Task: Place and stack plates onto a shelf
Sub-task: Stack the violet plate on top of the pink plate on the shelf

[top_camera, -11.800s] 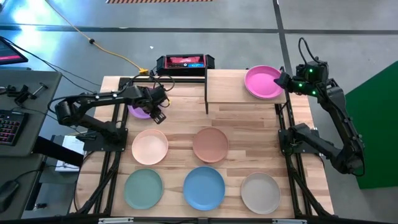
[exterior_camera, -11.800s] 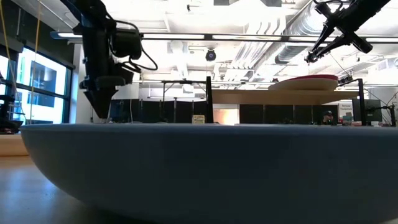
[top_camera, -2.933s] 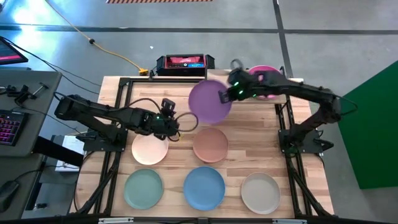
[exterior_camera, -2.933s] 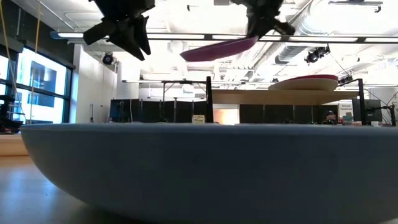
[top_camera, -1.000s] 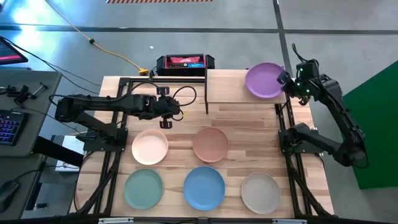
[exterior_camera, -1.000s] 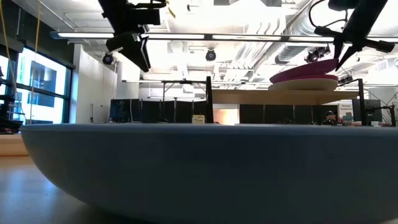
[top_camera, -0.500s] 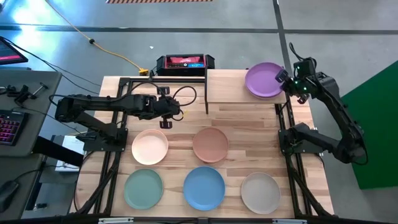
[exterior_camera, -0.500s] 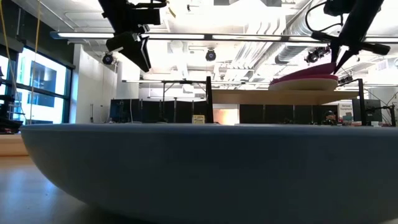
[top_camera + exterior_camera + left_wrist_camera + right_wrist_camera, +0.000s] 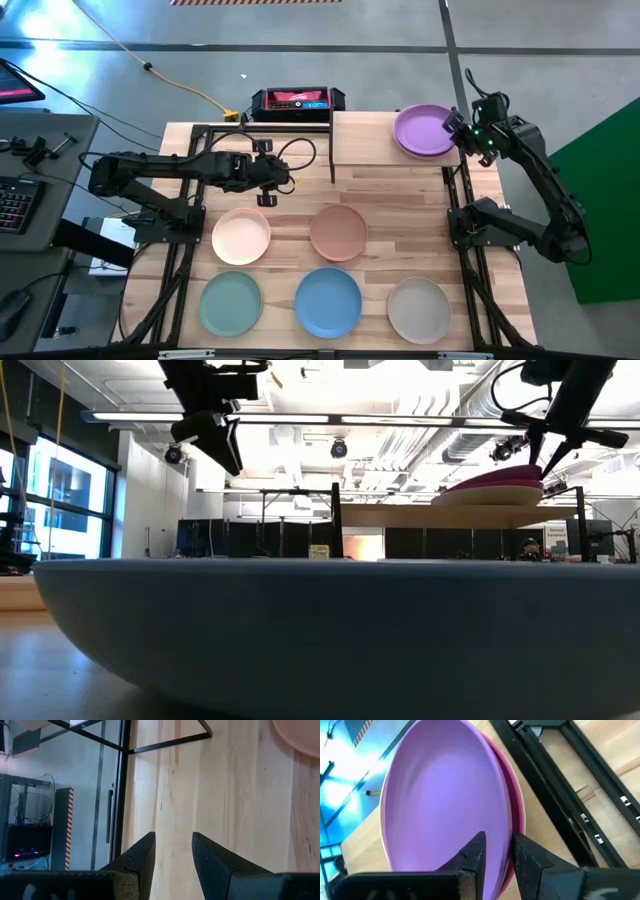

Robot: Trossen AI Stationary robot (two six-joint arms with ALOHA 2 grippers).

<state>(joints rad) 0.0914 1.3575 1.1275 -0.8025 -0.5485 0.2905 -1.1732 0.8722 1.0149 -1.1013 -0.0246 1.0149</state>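
Observation:
The purple plate (image 9: 422,130) lies tilted inside the magenta pink plate (image 9: 516,827) on the right part of the light-wood shelf (image 9: 365,135). In the low view the two plates (image 9: 495,485) and a cream plate beneath them form a stack whose top slants up to the right. My right gripper (image 9: 497,847) is at the purple plate's right rim. It is open, with one finger over the inside and one outside. My left gripper (image 9: 265,196) hovers open over bare tabletop, left of the shelf and above the peach plate (image 9: 241,236). It holds nothing. My right gripper straddles the purple plate's right rim (image 9: 506,827), slanting in from the table's right side and above. One finger (image 9: 476,851) is over the bowl and the other finger (image 9: 527,856) is outside. Whether either finger touches the rim, I cannot tell.
On the tabletop lie the terracotta plate (image 9: 338,232), mint green plate (image 9: 231,304), blue plate (image 9: 328,302) and one beige plate (image 9: 418,310). The blue plate (image 9: 320,640) fills the low view's foreground. The shelf's left half is bare. A black box (image 9: 297,100) sits at the far edge.
The purple plate was tilted a second ago, with its right side raised in my right gripper. It has come down and now lies less tilted on the magenta pink plate. My right gripper has stayed at the plate's right rim.

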